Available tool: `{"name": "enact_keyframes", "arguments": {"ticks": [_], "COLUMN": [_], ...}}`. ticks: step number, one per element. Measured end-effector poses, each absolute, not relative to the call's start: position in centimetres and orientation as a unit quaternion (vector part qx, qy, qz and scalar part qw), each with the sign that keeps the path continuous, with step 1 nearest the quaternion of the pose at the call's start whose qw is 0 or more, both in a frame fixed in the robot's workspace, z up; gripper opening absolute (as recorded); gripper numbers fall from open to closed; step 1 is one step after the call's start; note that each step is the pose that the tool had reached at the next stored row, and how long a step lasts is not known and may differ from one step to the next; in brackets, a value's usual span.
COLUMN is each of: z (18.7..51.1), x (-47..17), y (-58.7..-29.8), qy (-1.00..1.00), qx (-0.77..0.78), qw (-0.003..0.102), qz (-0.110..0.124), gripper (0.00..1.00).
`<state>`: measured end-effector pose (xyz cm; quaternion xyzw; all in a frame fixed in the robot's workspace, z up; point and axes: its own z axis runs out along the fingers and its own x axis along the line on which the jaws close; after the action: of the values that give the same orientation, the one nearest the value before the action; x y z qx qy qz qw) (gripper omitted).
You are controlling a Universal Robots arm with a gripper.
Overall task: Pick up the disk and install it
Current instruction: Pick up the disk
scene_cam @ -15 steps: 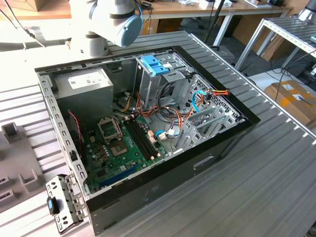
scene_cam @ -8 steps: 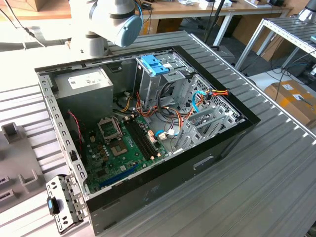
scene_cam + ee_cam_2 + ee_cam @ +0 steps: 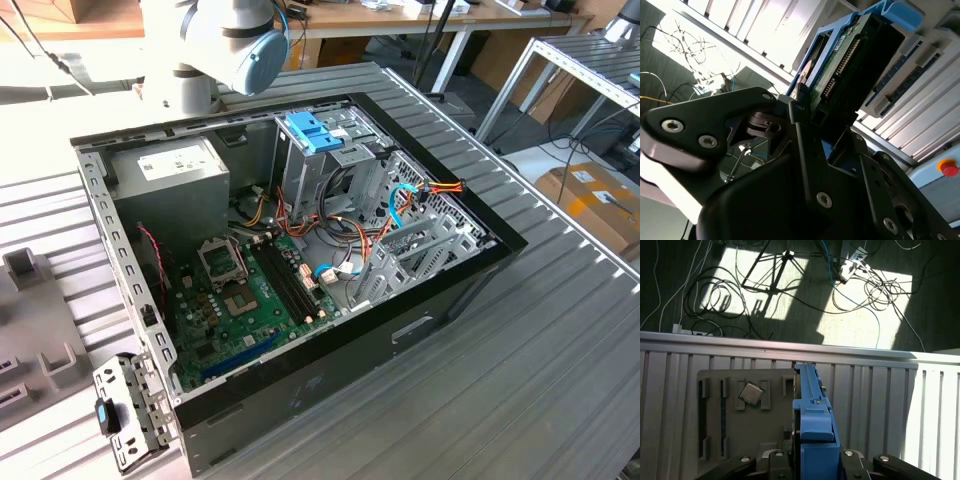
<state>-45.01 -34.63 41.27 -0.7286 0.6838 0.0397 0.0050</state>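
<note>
- While the end effector (image 3: 827, 131) is clamped on the disk (image 3: 852, 70), its black fingers (image 3: 801, 135) press on the disk from both sides, as shown in both wrist views.
- The disk is clear of the computer case (image 3: 330, 372) and is carried by the end effector alone. Its blue rails run along both long edges, and its connector row faces the camera in the second wrist view.
- In the first wrist view the disk appears edge-on. Beyond it lie a grey slotted tray (image 3: 752, 437) holding a square processor chip (image 3: 751, 393), the ribbed tabletop (image 3: 880, 410), and a floor (image 3: 790, 295) strewn with cables.
- In the exterior view the arm (image 3: 235, 40) stands at the upper centre of the frame, behind the open case.
- Inside the case, the grey power supply (image 3: 170, 185) sits at the upper left, the green motherboard (image 3: 235, 305) at the lower left, and the metal drive cage (image 3: 335, 175) at the upper centre.
- A blue bracket (image 3: 312, 130) rests on top of the drive cage.
</note>
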Motion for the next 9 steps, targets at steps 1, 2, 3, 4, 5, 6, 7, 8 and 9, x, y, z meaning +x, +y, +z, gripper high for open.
{"name": "enact_keyframes", "arguments": {"ticks": [1, 2, 3, 4, 5, 6, 7, 8, 9], "z": [41.34, 41.41, 41.5, 41.61, 41.71, 41.8, 41.92, 42.02, 42.22], "x": [-45.01, -45.01, -45.01, -45.01, -45.01, -45.01, -45.01, -45.01, -45.01], "y": [-34.63, -34.63, -34.63, -34.63, -34.63, -34.63, -34.63, -34.63, -34.63], "qy": [0.684, 0.684, 0.684, 0.684, 0.684, 0.684, 0.684, 0.684, 0.684], "qx": [-0.729, -0.729, -0.729, -0.729, -0.729, -0.729, -0.729, -0.729, -0.729], "qw": [0.005, 0.005, 0.005, 0.005, 0.005, 0.006, 0.006, 0.006, 0.006], "qz": [0.04, 0.04, 0.04, 0.04, 0.04, 0.04, 0.04, 0.041, 0.041], "gripper": [0.37, 0.37, 0.37, 0.37, 0.37, 0.37, 0.37, 0.37, 0.37]}}
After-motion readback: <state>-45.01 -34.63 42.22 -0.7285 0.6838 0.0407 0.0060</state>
